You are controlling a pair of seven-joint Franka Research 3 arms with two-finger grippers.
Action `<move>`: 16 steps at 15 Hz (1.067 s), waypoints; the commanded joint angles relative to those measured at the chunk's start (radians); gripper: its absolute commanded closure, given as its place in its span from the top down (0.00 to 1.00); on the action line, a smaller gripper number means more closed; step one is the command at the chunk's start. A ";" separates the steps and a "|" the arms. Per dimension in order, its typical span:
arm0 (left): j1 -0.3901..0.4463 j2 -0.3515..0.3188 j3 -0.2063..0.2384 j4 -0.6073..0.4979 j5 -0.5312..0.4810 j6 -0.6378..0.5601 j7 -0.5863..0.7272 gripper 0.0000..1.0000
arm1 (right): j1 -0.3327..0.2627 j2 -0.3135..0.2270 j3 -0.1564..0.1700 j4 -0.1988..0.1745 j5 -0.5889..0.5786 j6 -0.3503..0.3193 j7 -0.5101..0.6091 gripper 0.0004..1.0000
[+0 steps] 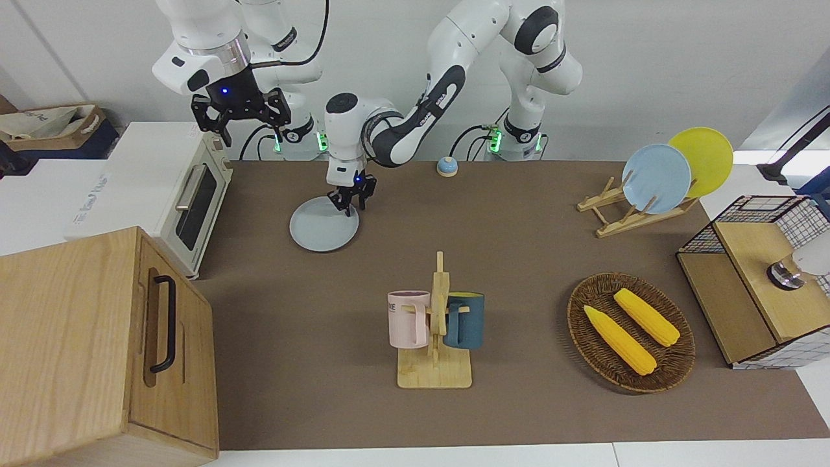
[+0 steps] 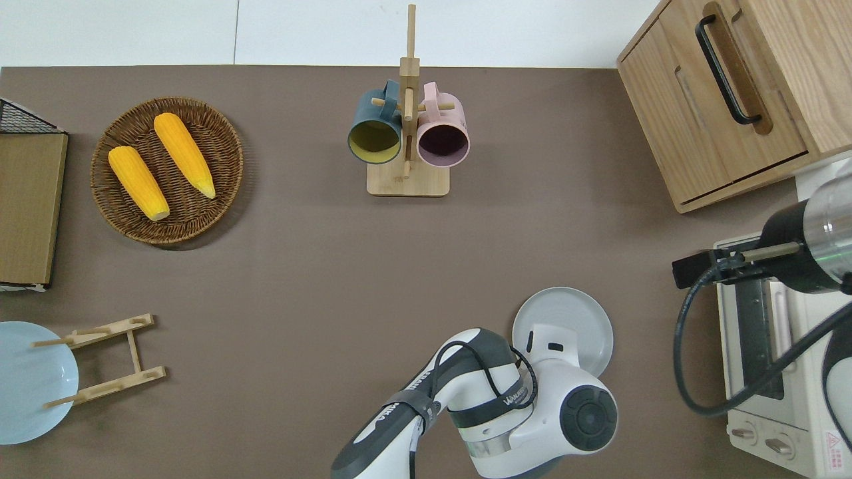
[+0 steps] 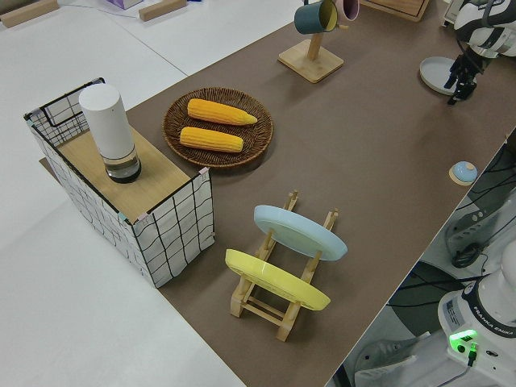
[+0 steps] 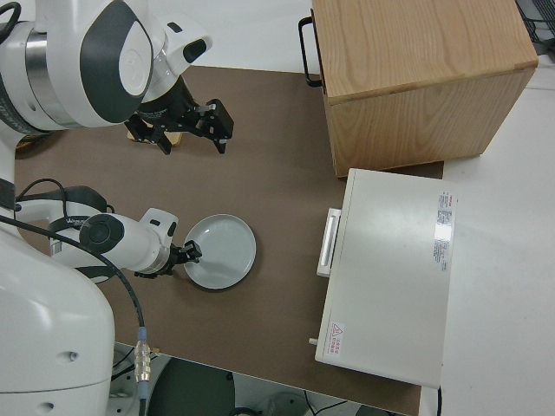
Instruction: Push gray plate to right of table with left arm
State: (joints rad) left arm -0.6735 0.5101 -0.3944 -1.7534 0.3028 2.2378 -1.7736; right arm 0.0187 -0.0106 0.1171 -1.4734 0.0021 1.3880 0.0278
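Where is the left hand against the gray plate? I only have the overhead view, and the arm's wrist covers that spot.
Observer: The front view shows the left hand down at the rim of the gray plate, on the edge toward the left arm's end of the table.
Operator: Is anything on the covered part of the plate?
Observer: No. The right side view shows the whole plate, bare and lying flat.
Operator: Anything nearby that my view misses?
Observer: A small blue-topped round object sits at the table edge nearest the robots, toward the left arm's end from the plate.
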 commanded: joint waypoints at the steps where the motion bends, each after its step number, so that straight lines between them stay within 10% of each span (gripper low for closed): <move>1: -0.008 0.021 0.000 0.045 0.022 -0.044 -0.001 0.99 | -0.020 -0.006 0.015 0.004 0.010 -0.012 0.001 0.98; 16: 0.261 -0.214 -0.009 0.167 -0.197 -0.493 0.574 0.99 | -0.020 -0.006 0.015 0.004 0.010 -0.012 0.000 0.98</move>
State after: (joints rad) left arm -0.4785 0.3474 -0.3963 -1.6237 0.1469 1.8549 -1.3236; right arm 0.0187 -0.0106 0.1171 -1.4734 0.0021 1.3880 0.0278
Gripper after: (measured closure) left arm 0.009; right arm 0.013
